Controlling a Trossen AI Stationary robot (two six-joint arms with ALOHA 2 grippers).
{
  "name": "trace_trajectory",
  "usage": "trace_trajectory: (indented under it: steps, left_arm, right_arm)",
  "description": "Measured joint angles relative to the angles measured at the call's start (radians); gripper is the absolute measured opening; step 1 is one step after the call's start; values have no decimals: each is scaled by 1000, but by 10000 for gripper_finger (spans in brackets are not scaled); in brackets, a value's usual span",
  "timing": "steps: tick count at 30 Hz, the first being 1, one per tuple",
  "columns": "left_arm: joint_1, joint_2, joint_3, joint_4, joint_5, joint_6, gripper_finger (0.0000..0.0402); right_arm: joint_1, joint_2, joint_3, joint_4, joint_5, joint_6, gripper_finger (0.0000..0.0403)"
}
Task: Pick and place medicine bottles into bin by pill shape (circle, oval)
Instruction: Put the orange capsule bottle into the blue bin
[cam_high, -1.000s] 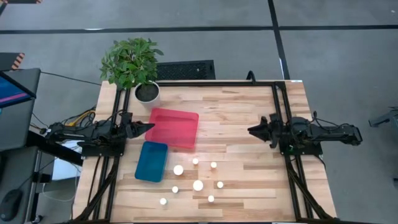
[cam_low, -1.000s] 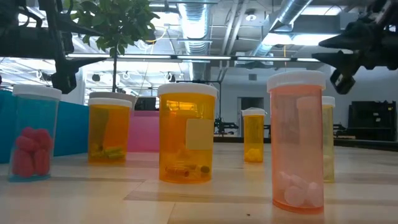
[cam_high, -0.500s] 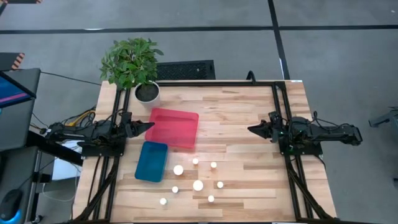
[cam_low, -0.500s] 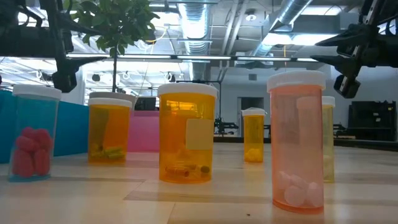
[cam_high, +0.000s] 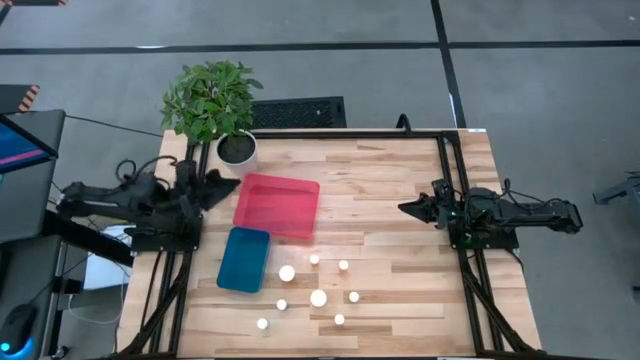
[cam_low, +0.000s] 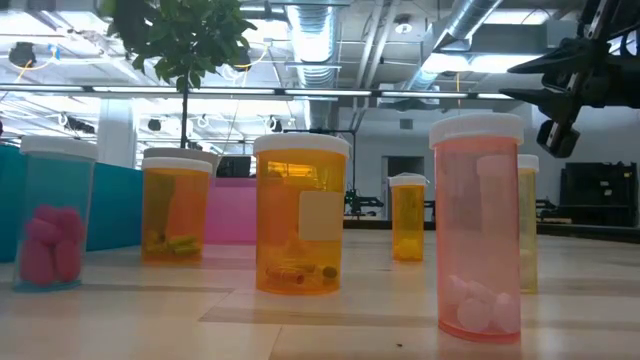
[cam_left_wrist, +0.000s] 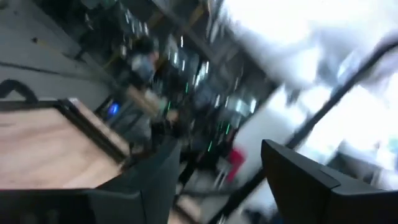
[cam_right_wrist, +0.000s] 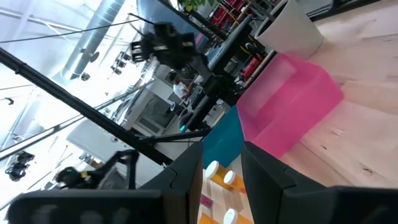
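Bottles (cam_high: 318, 297): 8 counted, all standing on the near tabletop (cam_high: 400, 290), none sorted.
Red bin (cam_high: 278, 205) and blue bin (cam_high: 243, 259): no bottles seen inside.
Left gripper (cam_high: 226, 185): far-left, parted, holding nothing.
Right gripper (cam_high: 405, 209): right side, partly open, holding nothing.

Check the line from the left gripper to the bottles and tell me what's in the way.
The left gripper sits at the table's left edge beside the red tray. The blue tray lies between it and the bottles, low on the table. Nothing else visible blocks the way; passing above the tray looks clear.
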Motion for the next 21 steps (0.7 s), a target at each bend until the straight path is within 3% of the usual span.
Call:
trace_trajectory:
  steps: [7, 13, 21]
  left_arm:
    - [-74, 438, 363, -452, 185, 122, 298]
    - [-138, 782, 614, -867, 188, 325, 308]
    - [-217, 1094, 701, -905, 204, 475, 309]
  right_arm:
    - [0, 0, 0, -6, 1, -10, 141]
    - [0, 0, 0, -7, 0, -10, 156]
    - [0, 0, 0, -7, -1, -10, 162]
